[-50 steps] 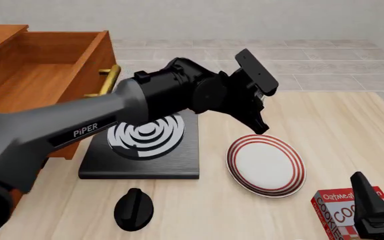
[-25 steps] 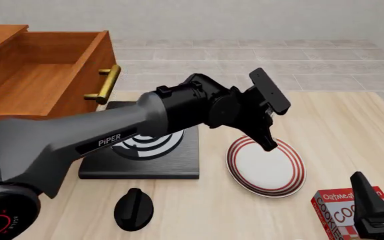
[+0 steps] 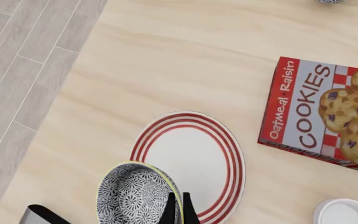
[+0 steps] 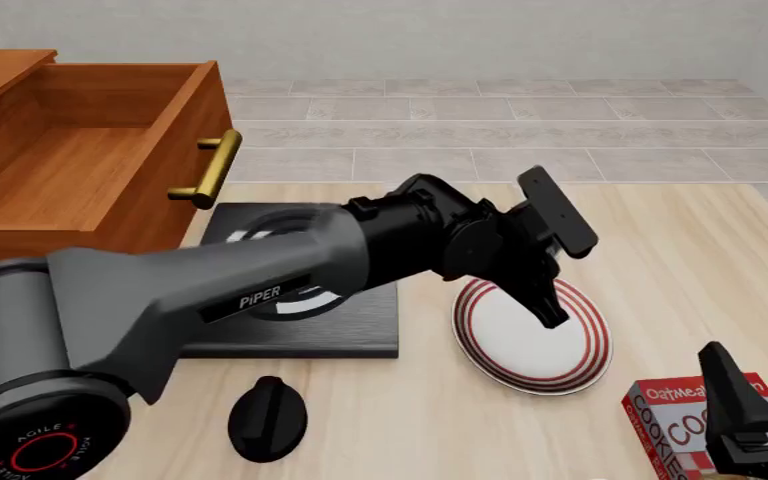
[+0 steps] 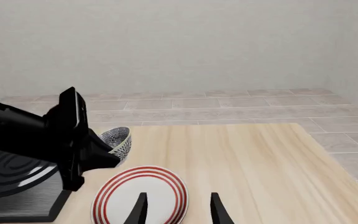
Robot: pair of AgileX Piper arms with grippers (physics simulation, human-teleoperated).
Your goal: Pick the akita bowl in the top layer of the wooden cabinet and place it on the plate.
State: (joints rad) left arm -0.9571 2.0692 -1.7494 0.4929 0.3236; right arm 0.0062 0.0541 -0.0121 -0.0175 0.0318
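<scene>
The akita bowl (image 3: 135,193), white with a fine dark pattern, hangs tilted over the rim of the plate (image 3: 195,161). My left gripper (image 3: 177,212) is shut on the bowl's wall. In the right wrist view the bowl (image 5: 118,140) sits beside the left gripper (image 5: 95,156), just above the far edge of the red-ringed plate (image 5: 140,196). In the front view the left gripper (image 4: 542,295) reaches over the plate (image 4: 534,335) and hides the bowl. The wooden cabinet (image 4: 37,225) stands at the left with its top layer (image 4: 84,165) pulled out. My right gripper (image 5: 179,212) is open and holds nothing.
A black square slab (image 4: 324,325) with white spiral rings lies between the cabinet and the plate. A black knob-shaped object (image 4: 267,418) sits near the front edge. A cookie box (image 4: 671,420) lies by the right gripper (image 4: 764,405). The drawer's brass handle (image 4: 211,168) juts out toward the slab.
My left arm has swung right and lower with the bowl, from just beyond the plate's far rim to over the plate. The right arm has stayed where it was.
</scene>
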